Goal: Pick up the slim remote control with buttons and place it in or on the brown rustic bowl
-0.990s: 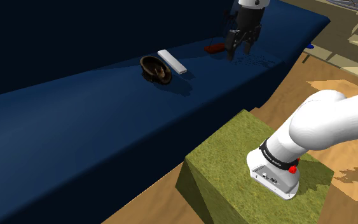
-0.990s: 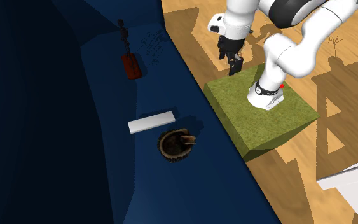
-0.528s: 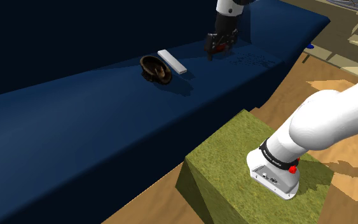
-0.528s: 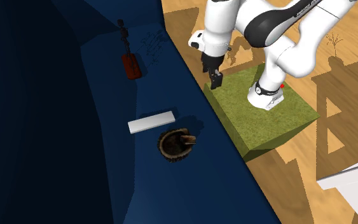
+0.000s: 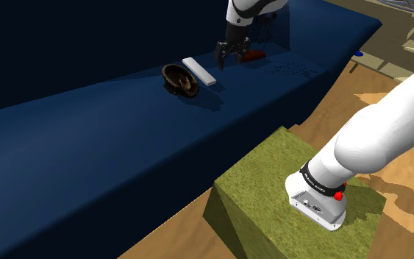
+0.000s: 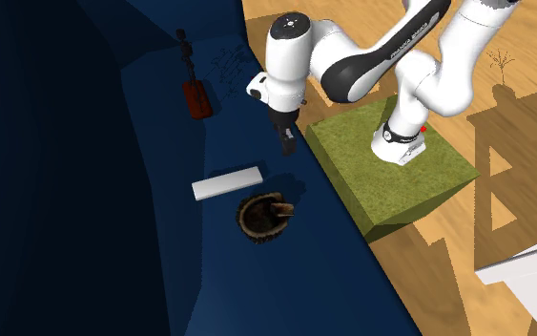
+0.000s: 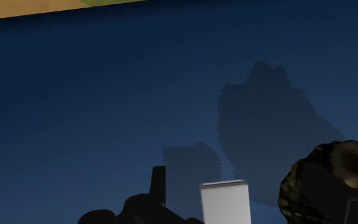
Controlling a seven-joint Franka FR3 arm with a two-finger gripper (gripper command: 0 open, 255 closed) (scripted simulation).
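The slim remote (image 5: 199,71) is a plain white slab lying flat on the dark blue surface (image 5: 87,140). The brown rough bowl (image 5: 179,79) sits right beside it, a small gap apart. My gripper (image 5: 223,57) hangs open above the surface, just to the remote's right in the shoulder view, holding nothing. From the second exterior view the gripper (image 6: 287,141) is up and right of the remote (image 6: 227,183), with the bowl (image 6: 264,217) below it. In the wrist view, one end of the remote (image 7: 225,200) lies between the spread fingers (image 7: 158,184), and the bowl (image 7: 327,184) is near the other finger.
A small red object (image 5: 253,54) lies behind the gripper, also seen as the red object (image 6: 197,98) beside a thin black item (image 6: 185,48). The olive-green stand (image 5: 271,184) sits close to the blue surface's edge, on a wooden floor (image 6: 447,277).
The arm has swung toward the shoulder view's left, passing the red object and arriving close to the remote. The fingers stayed open. The remote and bowl have not moved.
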